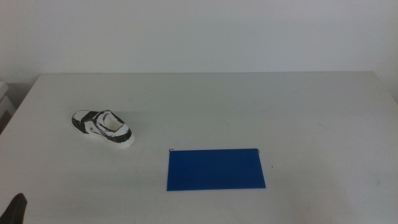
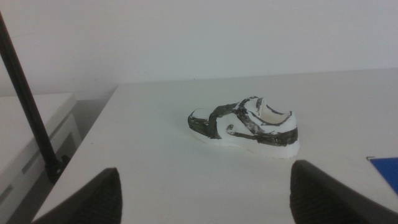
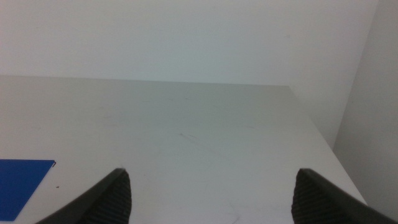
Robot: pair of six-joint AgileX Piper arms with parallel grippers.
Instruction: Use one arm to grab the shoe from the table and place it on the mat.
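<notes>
The shoe (image 1: 103,129), white with black patches, lies on its sole on the left part of the off-white table (image 1: 249,106), toe toward the far left. The deep blue mat (image 1: 215,168) lies flat near the middle front, to the right of the shoe and apart from it. My left gripper (image 2: 205,186) is open and empty, well short of the shoe (image 2: 245,124); only a dark tip of it (image 1: 18,208) shows at the middle view's bottom left corner. My right gripper (image 3: 211,186) is open and empty over the table's right part, with a mat corner (image 3: 22,180) in its view.
A thin black pole (image 2: 28,106) and a white side unit (image 2: 31,137) stand beyond the table's left edge. A white wall runs behind the table. The table's right edge (image 3: 323,134) lies close to the right gripper.
</notes>
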